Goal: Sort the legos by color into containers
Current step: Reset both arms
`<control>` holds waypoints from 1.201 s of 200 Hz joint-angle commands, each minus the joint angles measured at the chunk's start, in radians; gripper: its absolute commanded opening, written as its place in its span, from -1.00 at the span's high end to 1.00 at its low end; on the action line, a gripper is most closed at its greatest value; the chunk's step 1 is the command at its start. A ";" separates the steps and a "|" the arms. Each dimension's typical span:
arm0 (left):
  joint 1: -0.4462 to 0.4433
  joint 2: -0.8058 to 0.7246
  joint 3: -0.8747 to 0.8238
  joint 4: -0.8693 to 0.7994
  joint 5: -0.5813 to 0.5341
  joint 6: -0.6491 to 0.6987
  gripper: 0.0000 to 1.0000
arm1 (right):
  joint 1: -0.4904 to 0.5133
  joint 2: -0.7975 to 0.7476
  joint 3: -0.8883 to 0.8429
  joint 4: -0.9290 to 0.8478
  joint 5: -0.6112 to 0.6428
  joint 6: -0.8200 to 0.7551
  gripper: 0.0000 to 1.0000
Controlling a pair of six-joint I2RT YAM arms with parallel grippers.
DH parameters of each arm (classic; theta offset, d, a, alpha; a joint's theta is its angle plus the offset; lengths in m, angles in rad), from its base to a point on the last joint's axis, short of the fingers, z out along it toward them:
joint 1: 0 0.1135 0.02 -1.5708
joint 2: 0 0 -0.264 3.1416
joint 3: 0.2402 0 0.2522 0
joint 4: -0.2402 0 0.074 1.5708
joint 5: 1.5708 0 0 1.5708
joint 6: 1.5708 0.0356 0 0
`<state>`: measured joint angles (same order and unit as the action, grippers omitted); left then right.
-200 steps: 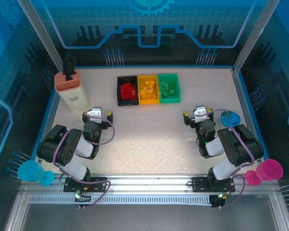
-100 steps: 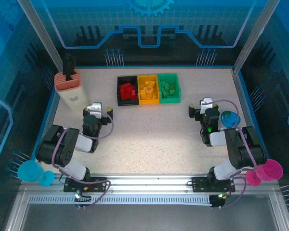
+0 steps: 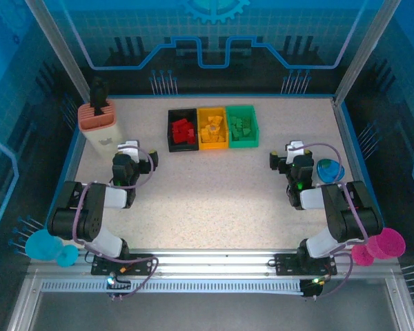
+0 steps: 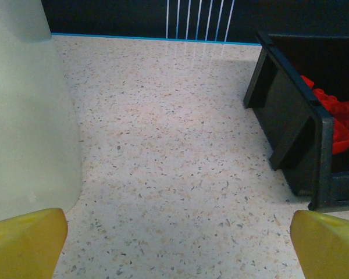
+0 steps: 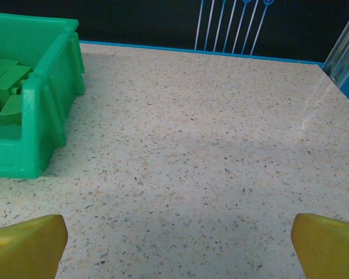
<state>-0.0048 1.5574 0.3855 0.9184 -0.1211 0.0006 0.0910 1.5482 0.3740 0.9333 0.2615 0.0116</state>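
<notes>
From above, red legos point(image 3: 183, 131) lay in the black container point(image 3: 183, 148), yellow legos point(image 3: 213, 129) in the yellow container point(image 3: 214, 146), green legos point(image 3: 242, 127) in the green container point(image 3: 243, 144), far across the bench point(image 3: 214, 200); sorting looked finished. Left fingers point(image 3: 130, 149) and right fingers point(image 3: 294, 152) stood apart, empty. Left wrist showed red bricks binned, right wrist green. No writing was readable

Three small open bins sit touching in a row at upper centre: black point(image 3: 182, 129) holding red legos point(image 3: 184, 131), yellow-orange point(image 3: 212, 128) holding yellow legos point(image 3: 213, 129), green point(image 3: 242, 126) holding green legos point(image 3: 242, 126).
</notes>
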 commanded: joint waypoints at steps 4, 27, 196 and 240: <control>0.002 -0.012 0.002 -0.013 0.045 -0.003 -0.98 | 0.000 -0.007 0.008 -0.010 -0.097 -0.020 -0.99; 0.001 -0.014 -0.016 0.016 0.149 0.036 -0.99 | -0.065 -0.008 0.020 -0.037 -0.355 -0.033 -0.99; 0.019 -0.011 0.005 -0.019 0.118 -0.003 -0.99 | -0.068 -0.008 0.020 -0.036 -0.360 -0.028 -0.99; 0.019 -0.012 0.005 -0.019 0.118 -0.002 -0.99 | -0.069 -0.008 0.020 -0.036 -0.358 -0.027 -0.99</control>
<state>0.0067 1.5574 0.3828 0.8944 -0.0238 0.0013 0.0307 1.5482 0.3752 0.8974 -0.0872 -0.0074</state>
